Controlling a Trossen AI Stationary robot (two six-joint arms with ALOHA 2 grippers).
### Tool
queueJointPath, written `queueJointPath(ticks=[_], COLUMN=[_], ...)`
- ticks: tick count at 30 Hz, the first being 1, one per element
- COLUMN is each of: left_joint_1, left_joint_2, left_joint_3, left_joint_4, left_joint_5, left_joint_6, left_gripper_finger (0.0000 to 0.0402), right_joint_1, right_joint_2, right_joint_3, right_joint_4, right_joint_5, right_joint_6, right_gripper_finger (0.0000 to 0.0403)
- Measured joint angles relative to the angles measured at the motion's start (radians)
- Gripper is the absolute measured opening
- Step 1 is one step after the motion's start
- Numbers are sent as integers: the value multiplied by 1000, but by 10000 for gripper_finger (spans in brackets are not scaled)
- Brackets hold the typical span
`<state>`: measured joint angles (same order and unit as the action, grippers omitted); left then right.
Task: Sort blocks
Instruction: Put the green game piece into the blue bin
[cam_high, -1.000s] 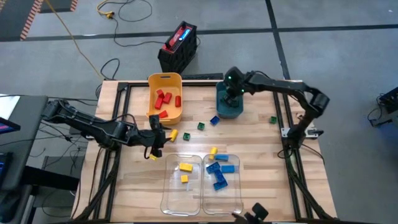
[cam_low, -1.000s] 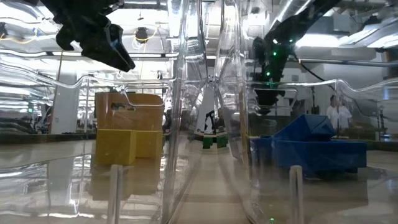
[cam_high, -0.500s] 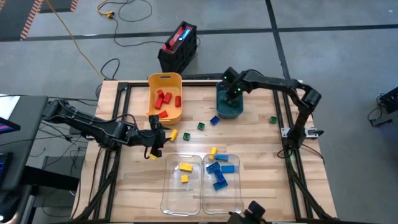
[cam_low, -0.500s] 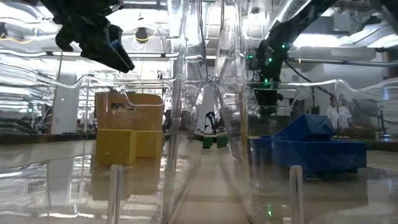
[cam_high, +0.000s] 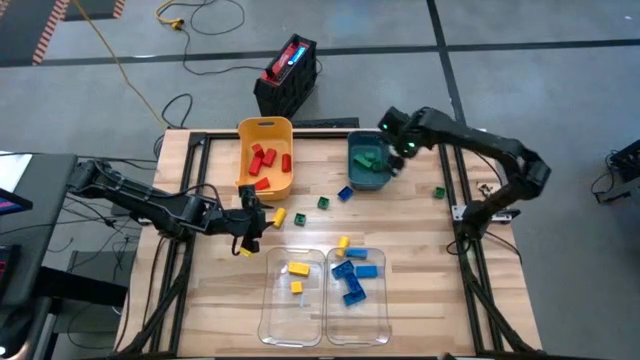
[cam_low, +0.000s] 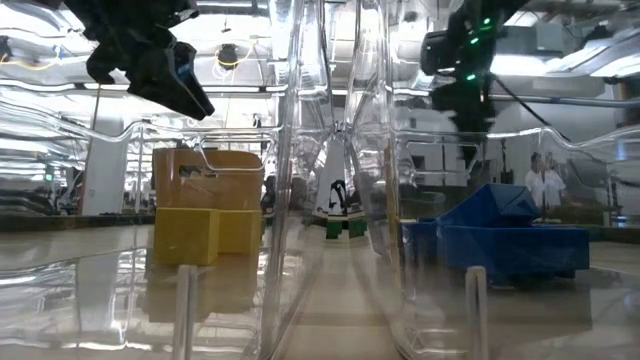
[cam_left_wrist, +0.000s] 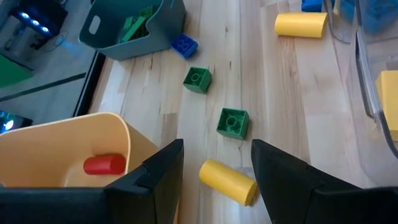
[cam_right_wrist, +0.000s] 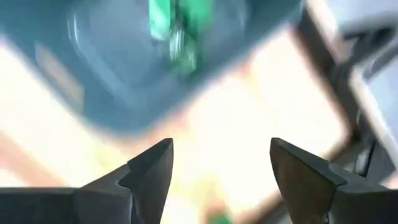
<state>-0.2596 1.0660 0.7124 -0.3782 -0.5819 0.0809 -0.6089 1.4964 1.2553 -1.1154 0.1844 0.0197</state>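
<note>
My right gripper (cam_high: 400, 150) (cam_right_wrist: 221, 149) hangs open, with nothing between its fingers, over the right rim of the teal bin (cam_high: 368, 168), which holds green blocks (cam_high: 364, 157). My left gripper (cam_high: 252, 222) (cam_left_wrist: 217, 149) waits open above the table's left middle, with a yellow block (cam_left_wrist: 227, 180) lying on the wood just ahead of its fingertips. Loose on the table are two green blocks (cam_left_wrist: 198, 79) (cam_left_wrist: 233, 122), a blue one (cam_high: 345, 193), a green one (cam_high: 439, 192) at the right, and yellow ones (cam_high: 342, 241) (cam_high: 244, 250).
The yellow bin (cam_high: 265, 155) with red blocks stands at the far left of the table. Two clear bins sit at the near edge, one (cam_high: 295, 290) holding yellow blocks and one (cam_high: 355, 290) holding blue blocks. A black and red box (cam_high: 288, 72) is on the floor beyond the table.
My right gripper has risen from over the teal bin and gone toward the table's right edge, so the green blocks inside the bin now show.
</note>
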Motion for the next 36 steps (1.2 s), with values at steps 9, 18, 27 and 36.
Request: queueJointPath(ticks=[9,18,27,36], left_joint_1=[0,0,0,0], left_joint_2=[0,0,0,0], left_joint_3=[0,0,0,0], left_joint_4=[15,1,3,3], left_joint_5=[0,0,0,13], left_joint_6=[12,4,12,10], left_gripper_finger=[182,182,182,182], right_joint_1=[117,77,76,4], right_joint_2=[-44,-44,-12,-10], right_joint_3=[-161,-347,-449,-461], right_joint_4=[-196,-125,-131,-109], right_joint_5=[-3,17,115,185], right_joint_6=[101,46,-131,-160], right_gripper_finger=[281,281,297,354])
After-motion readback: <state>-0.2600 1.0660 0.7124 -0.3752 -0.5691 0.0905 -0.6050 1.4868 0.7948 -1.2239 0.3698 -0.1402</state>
